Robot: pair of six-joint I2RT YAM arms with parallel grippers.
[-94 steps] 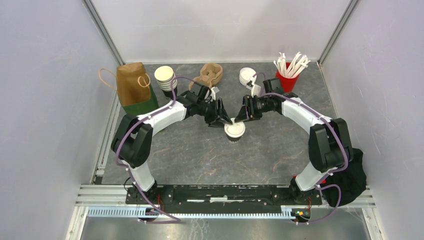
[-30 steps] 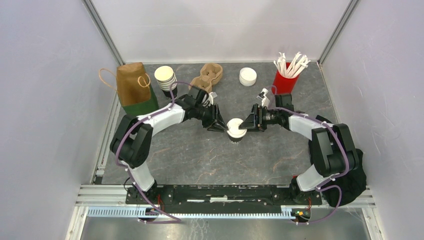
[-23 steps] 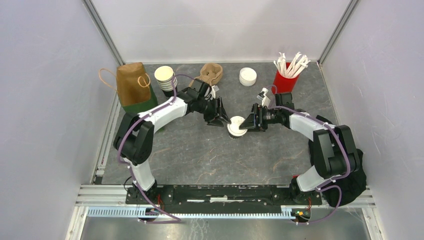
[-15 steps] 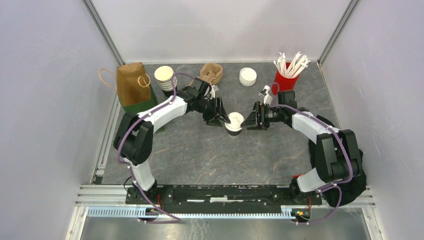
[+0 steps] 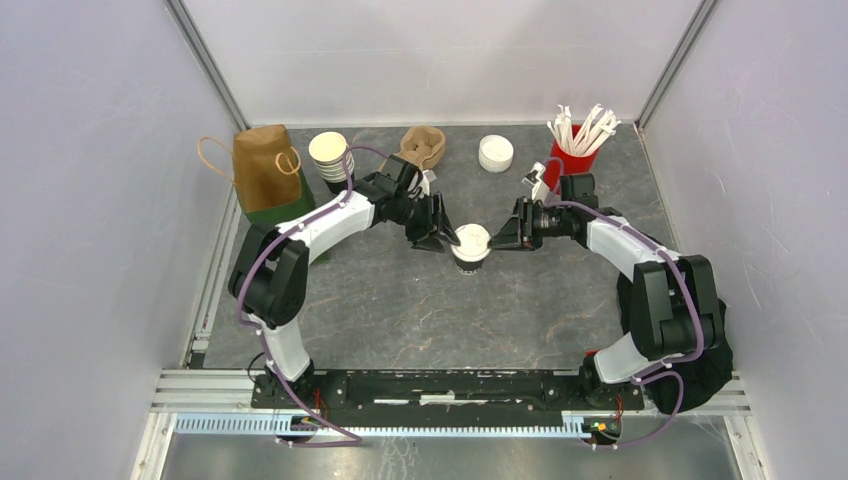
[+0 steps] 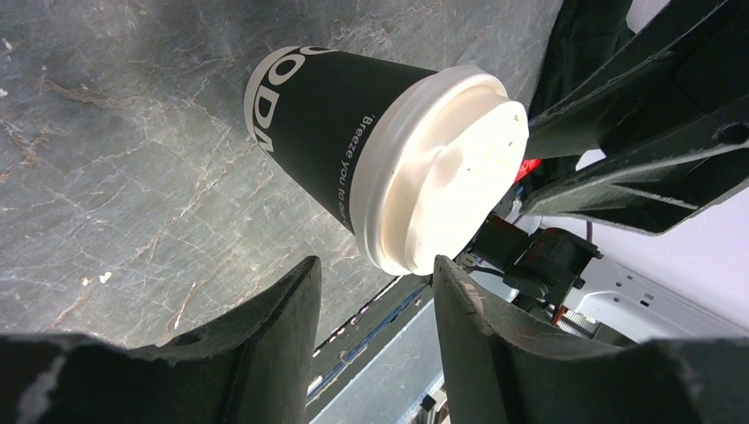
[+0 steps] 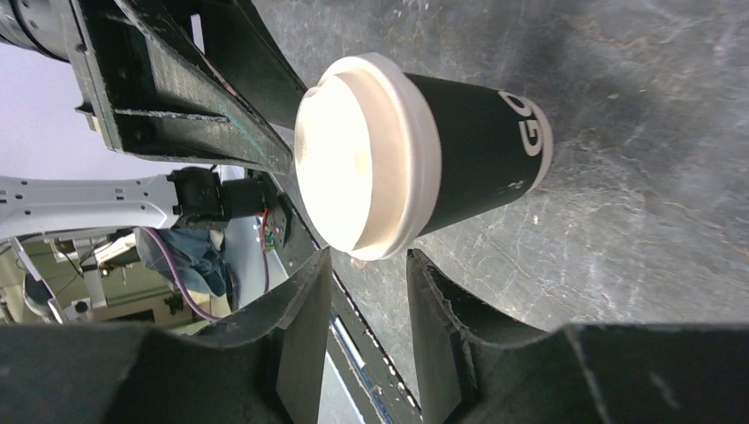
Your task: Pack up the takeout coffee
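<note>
The takeout coffee, a black paper cup with a white lid, stands upright on the grey table between my two grippers. My left gripper is open and empty, its tips just left of the lid. My right gripper is open and empty, a short way right of the cup. In the left wrist view the cup lies just ahead of the left gripper. In the right wrist view the cup lies just ahead of the right gripper. Neither gripper holds it.
Along the back of the table stand a brown paper bag, a stack of lidless cups, a cardboard cup carrier, a stack of white lids and a red cup of straws.
The cup, tilted between both grippers a second ago, now stands upright and slightly farther back. My right gripper has drawn back to the right, off the lid.
</note>
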